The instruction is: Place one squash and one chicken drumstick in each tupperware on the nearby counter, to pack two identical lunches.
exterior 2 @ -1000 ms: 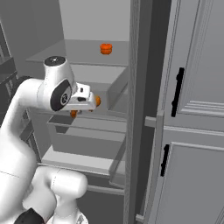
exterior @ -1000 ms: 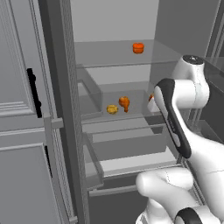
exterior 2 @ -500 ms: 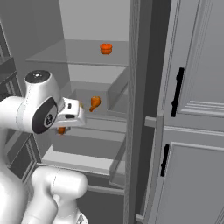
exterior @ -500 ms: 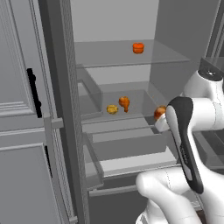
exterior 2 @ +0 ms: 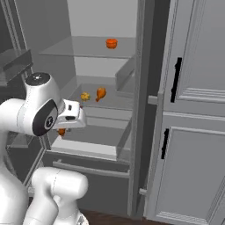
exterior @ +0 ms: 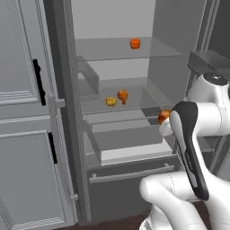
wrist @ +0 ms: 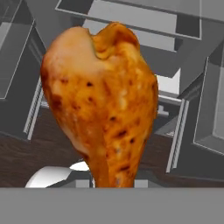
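My gripper (exterior 2: pixel 65 126) is shut on a browned chicken drumstick (wrist: pixel 103 100). It holds the drumstick (exterior: pixel 164 116) out in front of the open fridge, level with the drawer, beside my white forearm. A second chicken drumstick (exterior: pixel 122 95) lies on the middle glass shelf, also seen from the right base (exterior 2: pixel 100 93). A small yellow squash (exterior: pixel 110 102) sits just beside it (exterior 2: pixel 85 96). An orange round squash (exterior: pixel 134 43) rests on the upper shelf (exterior 2: pixel 111 43). The tupperware and the counter are out of view.
The fridge's lower drawer (exterior: pixel 130 148) is shut below the shelves. Grey panelled cabinet doors with black handles (exterior: pixel 38 81) flank the fridge (exterior 2: pixel 176 79). A door bin (exterior 2: pixel 15 61) juts out at the open side. Dark wood floor lies below.
The arm has drawn back out of the fridge and lowered, carrying the drumstick from the middle shelf down to drawer height. The other food has stayed put.
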Available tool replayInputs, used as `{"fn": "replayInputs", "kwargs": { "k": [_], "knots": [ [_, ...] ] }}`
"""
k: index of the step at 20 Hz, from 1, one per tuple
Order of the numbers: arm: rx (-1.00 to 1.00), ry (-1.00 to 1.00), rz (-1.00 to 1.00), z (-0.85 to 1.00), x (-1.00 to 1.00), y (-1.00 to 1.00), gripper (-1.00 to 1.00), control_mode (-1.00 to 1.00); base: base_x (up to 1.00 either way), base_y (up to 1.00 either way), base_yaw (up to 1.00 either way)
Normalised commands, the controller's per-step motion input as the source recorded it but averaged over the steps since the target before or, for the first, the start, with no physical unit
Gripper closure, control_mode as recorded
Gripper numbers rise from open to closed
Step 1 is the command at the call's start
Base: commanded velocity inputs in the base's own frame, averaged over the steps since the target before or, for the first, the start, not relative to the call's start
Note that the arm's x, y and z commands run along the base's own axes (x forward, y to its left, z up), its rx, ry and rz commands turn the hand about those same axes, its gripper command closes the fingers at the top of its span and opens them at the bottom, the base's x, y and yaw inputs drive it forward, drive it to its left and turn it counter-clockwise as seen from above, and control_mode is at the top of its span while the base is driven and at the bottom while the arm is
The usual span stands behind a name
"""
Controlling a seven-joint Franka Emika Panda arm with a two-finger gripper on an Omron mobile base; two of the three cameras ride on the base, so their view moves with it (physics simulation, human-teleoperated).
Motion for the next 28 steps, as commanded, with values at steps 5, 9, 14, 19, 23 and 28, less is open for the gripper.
{"fn": "replayInputs", "kwargs": {
  "k": [5, 9, 14, 19, 23, 28],
  "knots": [
    [0.00, 0.00, 0.00, 0.00, 0.00, 0.00, 1.00, 1.00, -1.00, 0.00, 0.00],
    [0.00, 0.00, 0.00, 0.00, 0.00, 0.00, 1.00, 1.00, -1.00, 0.00, 0.00],
    [0.00, 0.00, 0.00, 0.00, 0.00, 0.00, 1.00, 1.00, -1.00, 0.33, 0.27],
    [0.00, 0.00, 0.00, 0.00, 0.00, 0.00, 1.00, 1.00, -0.26, 0.58, 0.83],
    [0.00, 0.00, 0.00, 0.00, 0.00, 0.00, 1.00, 1.00, 0.00, 0.43, 0.92],
    [0.00, 0.00, 0.00, 0.00, 0.00, 0.00, 1.00, 1.00, 0.65, 0.16, 0.71]
  ]
}}
